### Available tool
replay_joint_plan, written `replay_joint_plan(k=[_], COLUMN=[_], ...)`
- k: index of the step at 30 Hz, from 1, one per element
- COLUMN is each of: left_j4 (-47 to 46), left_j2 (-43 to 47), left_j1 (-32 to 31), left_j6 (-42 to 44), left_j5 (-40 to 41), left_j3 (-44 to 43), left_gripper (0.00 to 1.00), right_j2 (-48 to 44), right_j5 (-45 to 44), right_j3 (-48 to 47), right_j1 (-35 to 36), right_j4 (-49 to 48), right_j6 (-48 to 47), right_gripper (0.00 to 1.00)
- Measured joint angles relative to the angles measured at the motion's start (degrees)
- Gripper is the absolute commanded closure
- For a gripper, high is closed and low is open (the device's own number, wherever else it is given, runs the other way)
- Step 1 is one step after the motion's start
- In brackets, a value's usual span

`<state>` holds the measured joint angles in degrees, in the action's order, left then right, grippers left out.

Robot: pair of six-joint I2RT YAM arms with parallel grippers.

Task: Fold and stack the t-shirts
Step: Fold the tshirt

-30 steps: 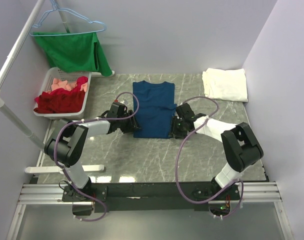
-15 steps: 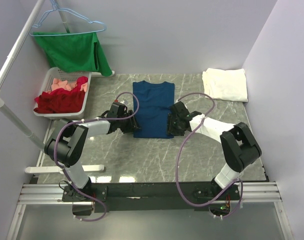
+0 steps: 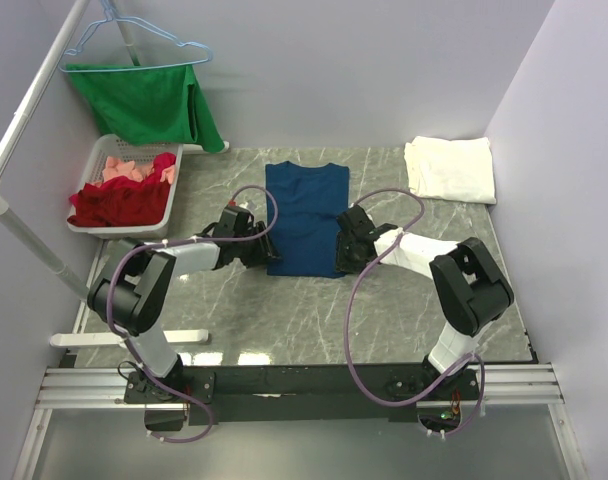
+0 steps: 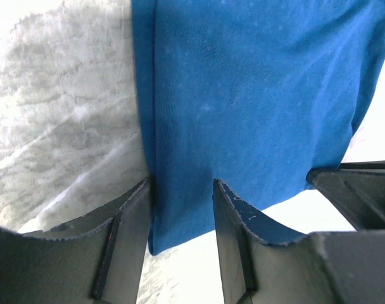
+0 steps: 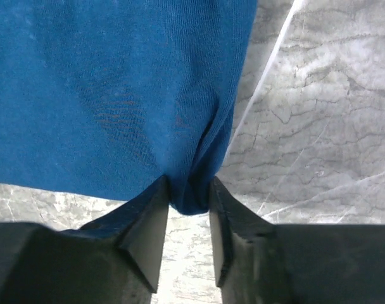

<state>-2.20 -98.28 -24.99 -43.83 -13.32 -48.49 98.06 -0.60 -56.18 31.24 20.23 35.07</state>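
Navy t-shirt (image 3: 304, 210) flat on your tabletop (image 3: 284, 310), right gripper (image 5: 188, 187) jaws clamped on its bunched corner, left gripper (image 4: 182, 185) jaws apart astride its edge.

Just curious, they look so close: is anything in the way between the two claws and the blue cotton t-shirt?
Nothing visible does. The left gripper straddles the near left corner of the blue cotton t-shirt; the right gripper pinches its near right corner.
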Motion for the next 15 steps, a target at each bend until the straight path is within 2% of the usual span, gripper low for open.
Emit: replay_joint_plan(k=[10,12,15], left_j4=[3.9,3.9,3.7], left_j2=[3.7,4.0,4.0], left_j1=[-0.4,-0.4,-0.4], left_j6=[-0.3,-0.4,-0.4], left_j5=[0.9,0.9,0.9], left_j3=[2.6,2.9,3.1], left_gripper=[0.51,0.53,0.59], right_j2=[0.4,0.4,0.5], right_j5=[0.2,0.2,0.2], right_j3=[0.0,0.0,0.0], right_j1=[0.0,0.0,0.0], right_j4=[-0.6,-0.7,-0.9], right_j6=[1.0,1.1,1.5], right_gripper=[0.66,0.66,0.71])
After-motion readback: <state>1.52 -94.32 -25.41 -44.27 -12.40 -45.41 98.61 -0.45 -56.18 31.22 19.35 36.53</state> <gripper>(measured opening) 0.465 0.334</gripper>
